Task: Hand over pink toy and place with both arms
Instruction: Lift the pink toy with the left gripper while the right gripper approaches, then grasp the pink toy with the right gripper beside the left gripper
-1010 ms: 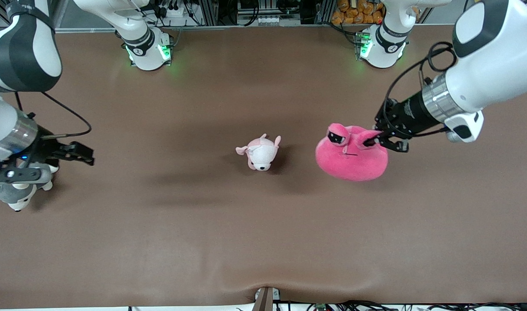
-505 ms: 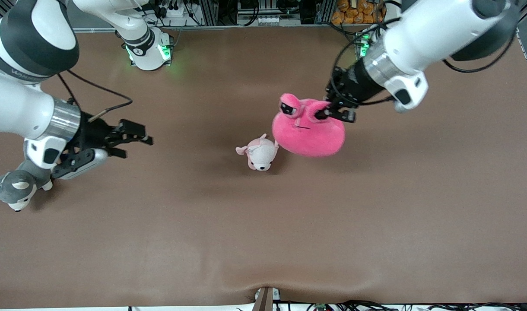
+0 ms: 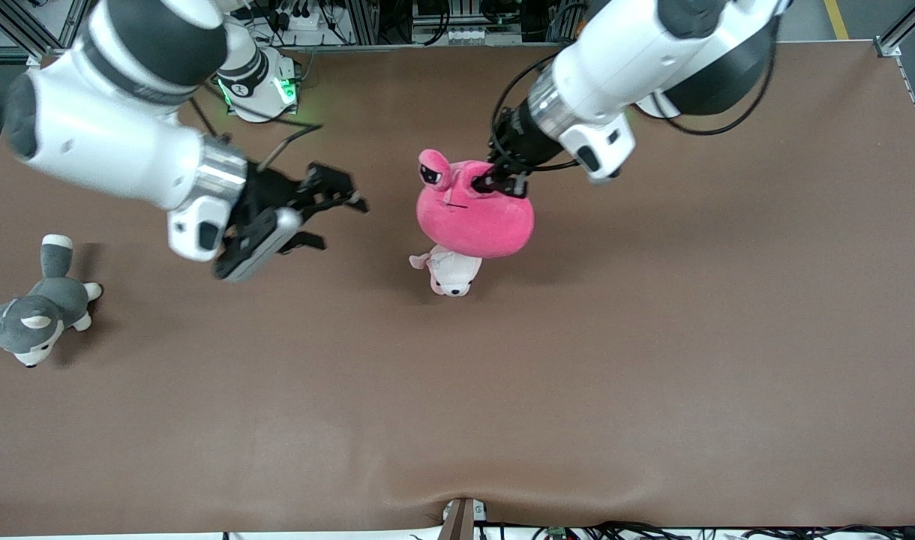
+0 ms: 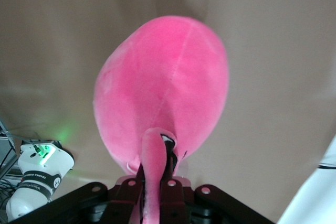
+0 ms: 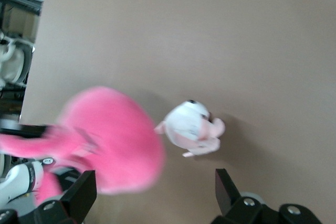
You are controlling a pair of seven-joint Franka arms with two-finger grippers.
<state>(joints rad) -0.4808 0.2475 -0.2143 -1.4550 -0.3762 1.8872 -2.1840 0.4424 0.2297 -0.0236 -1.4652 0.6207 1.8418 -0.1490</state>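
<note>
The pink toy (image 3: 476, 217), a large round hot-pink plush with two ears and dark half-closed eyes, hangs in the air over the middle of the table. My left gripper (image 3: 502, 182) is shut on one of its ears. In the left wrist view the toy (image 4: 168, 87) hangs below the gripper (image 4: 156, 177), with the ear pinched between the fingers. My right gripper (image 3: 341, 223) is open and empty, in the air beside the toy toward the right arm's end, with a gap between them. The right wrist view shows the toy (image 5: 110, 140) ahead of the open gripper (image 5: 155, 192).
A small pale pink-and-white plush animal (image 3: 450, 274) lies on the brown table under the hanging toy; it also shows in the right wrist view (image 5: 191, 127). A grey-and-white plush dog (image 3: 34, 315) lies at the right arm's end of the table.
My left gripper has carried the pink toy toward the table's middle, until it hangs over the small plush. My right gripper has moved from over the grey dog toward the toy.
</note>
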